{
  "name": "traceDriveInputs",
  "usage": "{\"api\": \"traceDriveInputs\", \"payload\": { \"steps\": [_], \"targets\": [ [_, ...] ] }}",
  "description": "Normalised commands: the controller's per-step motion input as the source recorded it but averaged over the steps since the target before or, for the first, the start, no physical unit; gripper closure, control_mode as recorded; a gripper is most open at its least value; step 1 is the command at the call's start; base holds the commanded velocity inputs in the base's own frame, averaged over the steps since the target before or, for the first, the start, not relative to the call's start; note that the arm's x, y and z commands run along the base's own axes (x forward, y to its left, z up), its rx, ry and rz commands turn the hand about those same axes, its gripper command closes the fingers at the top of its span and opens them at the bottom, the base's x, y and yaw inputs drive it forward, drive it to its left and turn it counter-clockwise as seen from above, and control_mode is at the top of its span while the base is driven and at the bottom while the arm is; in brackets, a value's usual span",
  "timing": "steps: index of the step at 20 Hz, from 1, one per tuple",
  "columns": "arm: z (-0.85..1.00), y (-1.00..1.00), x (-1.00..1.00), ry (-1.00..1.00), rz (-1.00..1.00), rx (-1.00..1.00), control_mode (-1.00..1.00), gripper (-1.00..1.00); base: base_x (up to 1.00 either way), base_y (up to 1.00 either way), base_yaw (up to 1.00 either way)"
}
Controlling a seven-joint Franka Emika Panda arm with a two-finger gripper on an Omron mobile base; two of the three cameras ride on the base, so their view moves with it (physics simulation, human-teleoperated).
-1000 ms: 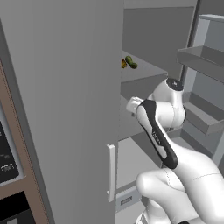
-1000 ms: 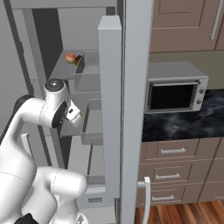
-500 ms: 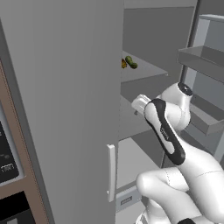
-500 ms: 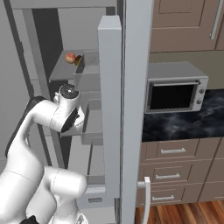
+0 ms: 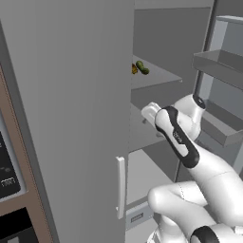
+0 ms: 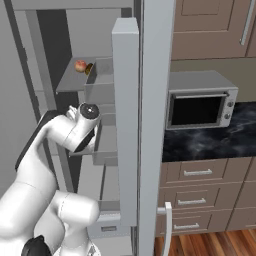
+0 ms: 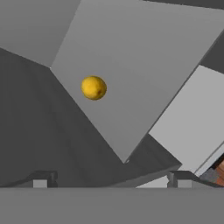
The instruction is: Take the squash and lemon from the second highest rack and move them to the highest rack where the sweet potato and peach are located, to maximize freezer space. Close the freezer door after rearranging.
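The yellow lemon (image 7: 93, 87) lies alone on a flat grey rack (image 7: 144, 65) in the hand view, ahead of my gripper (image 7: 111, 180). Its two fingertips (image 7: 41, 179) stand wide apart, open, with nothing between them. In the left base view the hand (image 5: 151, 111) reaches into the freezer at the height of the second rack (image 5: 142, 135). On the highest rack (image 5: 163, 78) lie a green oblong thing, apparently the squash (image 5: 141, 67), and an orange-brown thing beside it. The right base view shows the peach (image 6: 80, 65) and a dark sweet potato (image 6: 89, 68) up there.
The open freezer door with its bins (image 5: 220, 66) hangs to the right of the arm. The tall grey door (image 5: 71, 118) with a handle (image 5: 121, 185) stands at the left. A drawer (image 5: 142, 175) sits below the racks. A microwave (image 6: 200, 105) is on the counter.
The arm has moved a little, turning the hand slightly at second-rack height. The things on the top rack have not moved.
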Motion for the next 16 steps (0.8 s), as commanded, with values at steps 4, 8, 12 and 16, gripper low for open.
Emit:
{"api": "traceDriveInputs", "payload": {
  "steps": [4, 8, 12, 16],
  "targets": [
    [-0.04, 0.06, 0.23, 0.10, 0.00, 0.02, -1.00, -1.00, 0.00, 0.00, 0.00],
    [-0.10, 0.16, 0.24, 0.15, 0.00, 0.00, -1.00, -1.00, 0.00, 0.00, 0.00],
    [-0.07, 0.18, 0.22, 0.20, 0.00, 0.00, -1.00, -1.00, 0.00, 0.00, 0.00],
    [0.00, 0.04, 0.09, 0.02, 0.00, 0.00, -1.00, -1.00, 0.00, 0.00, 0.00]
  ]
}}
